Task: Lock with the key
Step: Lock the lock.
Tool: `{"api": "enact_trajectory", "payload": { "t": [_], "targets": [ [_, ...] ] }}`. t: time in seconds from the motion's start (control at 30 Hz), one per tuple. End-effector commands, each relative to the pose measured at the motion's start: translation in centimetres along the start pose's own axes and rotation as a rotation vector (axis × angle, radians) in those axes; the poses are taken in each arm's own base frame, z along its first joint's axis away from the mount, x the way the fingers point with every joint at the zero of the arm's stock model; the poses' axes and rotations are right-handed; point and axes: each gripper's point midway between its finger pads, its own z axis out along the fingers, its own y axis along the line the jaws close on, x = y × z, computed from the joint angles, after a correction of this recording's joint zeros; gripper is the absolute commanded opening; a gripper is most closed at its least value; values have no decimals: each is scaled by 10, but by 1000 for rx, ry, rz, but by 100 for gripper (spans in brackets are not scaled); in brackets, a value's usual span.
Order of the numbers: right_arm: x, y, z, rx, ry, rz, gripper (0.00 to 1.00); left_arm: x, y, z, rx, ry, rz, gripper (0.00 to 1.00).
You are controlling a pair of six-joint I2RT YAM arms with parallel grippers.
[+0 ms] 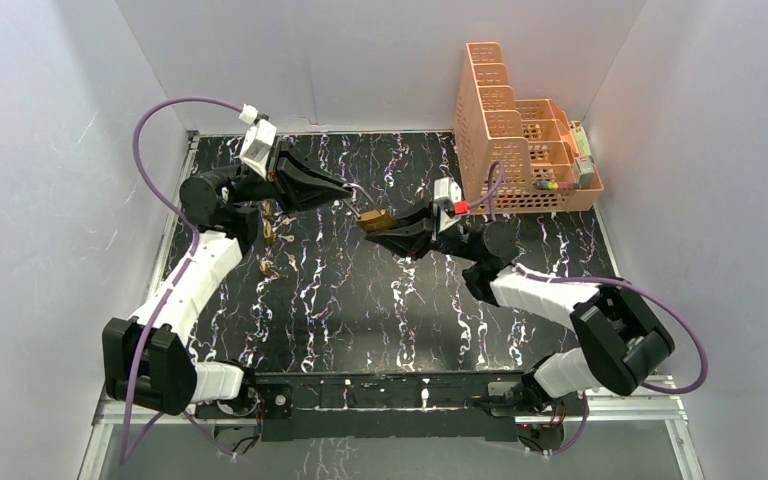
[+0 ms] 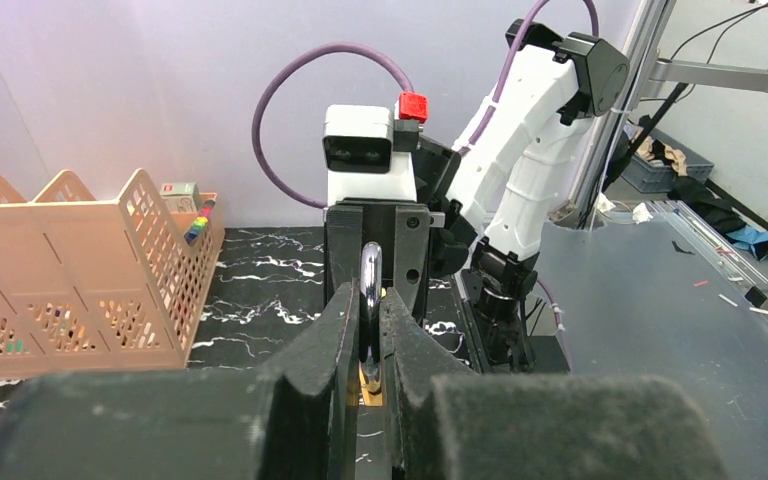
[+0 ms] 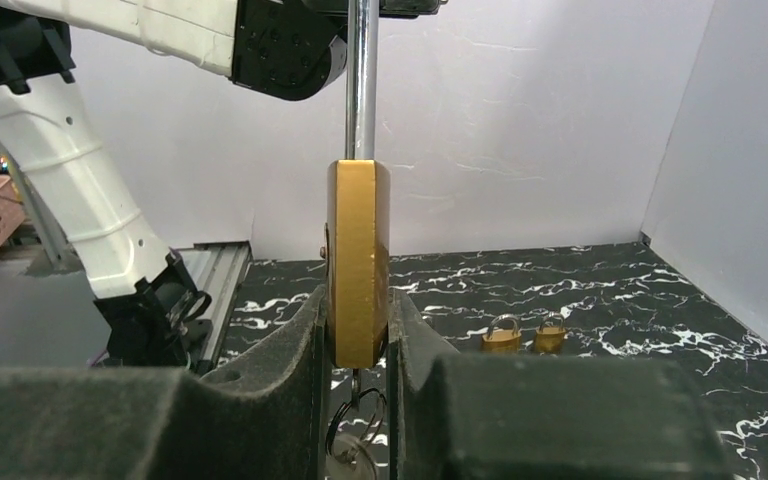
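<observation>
A brass padlock (image 1: pixel 373 219) hangs in the air between my two grippers over the middle of the table. My left gripper (image 2: pixel 365 330) is shut on its steel shackle (image 2: pixel 370 290), with a bit of brass body (image 2: pixel 370 382) showing below the fingers. My right gripper (image 3: pixel 357 320) is shut on the padlock's brass body (image 3: pixel 358 260), both pads against its flat sides. The shackle (image 3: pixel 362 80) rises straight up out of the body. A key (image 3: pixel 345 455) on a wire ring (image 3: pixel 355 425) hangs under the body, between the right fingers.
Three more small padlocks (image 3: pixel 502 336) (image 3: pixel 550 335) stand on the black marbled table (image 1: pixel 360 300), at its left side in the top view (image 1: pixel 268 236). An orange mesh organiser basket (image 1: pixel 520 140) stands at the back right, close behind the right arm.
</observation>
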Motion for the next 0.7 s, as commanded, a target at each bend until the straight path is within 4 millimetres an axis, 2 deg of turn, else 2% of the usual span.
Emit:
{"api": "enact_trajectory", "payload": {
  "t": [0.0,0.13,0.2,0.33,0.47,0.5,0.6,0.67],
  "targets": [
    [-50,21,15,-121,-37,-177,0,-13,-5,-3,-30,-53,85,0],
    [-39,16,23,-147,155,-120,0,-1,-5,-7,-10,-4,43,0],
    [-38,15,22,-150,240,-101,0,4,-7,-10,0,19,22,8],
    [-49,13,15,-137,353,-97,0,9,-15,-17,10,57,-2,20],
    [-60,15,6,-123,422,-68,0,16,-21,-25,8,87,-29,24],
    [-62,16,3,-118,437,-53,0,17,-22,-26,11,97,-37,24],
    [-71,17,-2,-102,452,-42,0,22,-26,-30,33,142,-82,3],
    [-79,20,-3,-105,454,-46,0,23,-25,-33,33,158,-109,0]
  ]
}}
